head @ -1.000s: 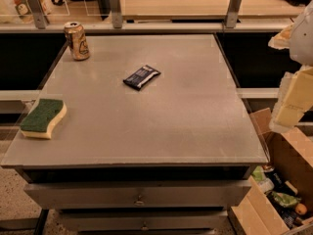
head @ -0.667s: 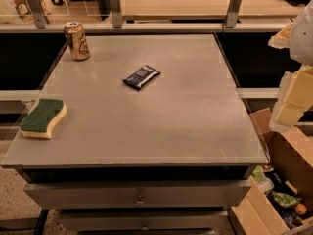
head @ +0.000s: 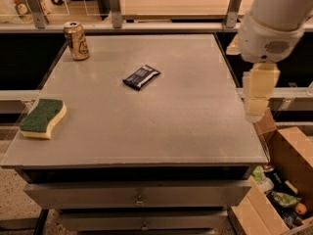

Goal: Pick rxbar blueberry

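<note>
The rxbar blueberry [head: 141, 77] is a small dark navy bar with pale print. It lies flat on the grey table [head: 161, 131], a little left of centre towards the back. My gripper [head: 256, 112] is pale cream and hangs pointing down from the white arm [head: 274, 18]. It is above the table's right edge, far to the right of the bar and well apart from it. It holds nothing that I can see.
A gold drink can [head: 77, 40] stands at the table's back left corner. A green-and-yellow sponge [head: 43, 117] lies at the front left edge. An open cardboard box [head: 281, 195] with several items sits on the floor at the lower right. A railing runs behind the table.
The arm and gripper have moved left, from the right border of the view to over the table's right edge. The bar, can and sponge have not moved.
</note>
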Controlling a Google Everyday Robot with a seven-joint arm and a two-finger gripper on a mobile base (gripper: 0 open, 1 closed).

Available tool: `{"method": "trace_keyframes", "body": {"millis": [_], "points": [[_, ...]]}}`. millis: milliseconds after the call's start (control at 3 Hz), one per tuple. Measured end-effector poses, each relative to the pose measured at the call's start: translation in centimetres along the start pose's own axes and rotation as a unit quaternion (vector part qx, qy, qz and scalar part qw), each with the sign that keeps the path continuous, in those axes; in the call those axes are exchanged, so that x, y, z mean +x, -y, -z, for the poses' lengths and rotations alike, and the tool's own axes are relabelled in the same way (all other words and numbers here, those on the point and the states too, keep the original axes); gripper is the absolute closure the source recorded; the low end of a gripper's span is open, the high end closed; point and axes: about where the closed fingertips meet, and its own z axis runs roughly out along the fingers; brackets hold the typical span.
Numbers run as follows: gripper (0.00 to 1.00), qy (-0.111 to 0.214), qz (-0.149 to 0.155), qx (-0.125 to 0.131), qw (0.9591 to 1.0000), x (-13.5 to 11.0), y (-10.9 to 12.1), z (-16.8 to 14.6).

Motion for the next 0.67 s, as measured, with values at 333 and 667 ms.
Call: {"method": "trace_keyframes", "body": {"millis": [333,667], "points": [[0.00,-0.020,0.067,-0.020,0.9974,-1.8,2.8,-2.7],[0.00,-0.020,0.129,-0.016,0.9914,-4.3,5.3,-4.4]]}}
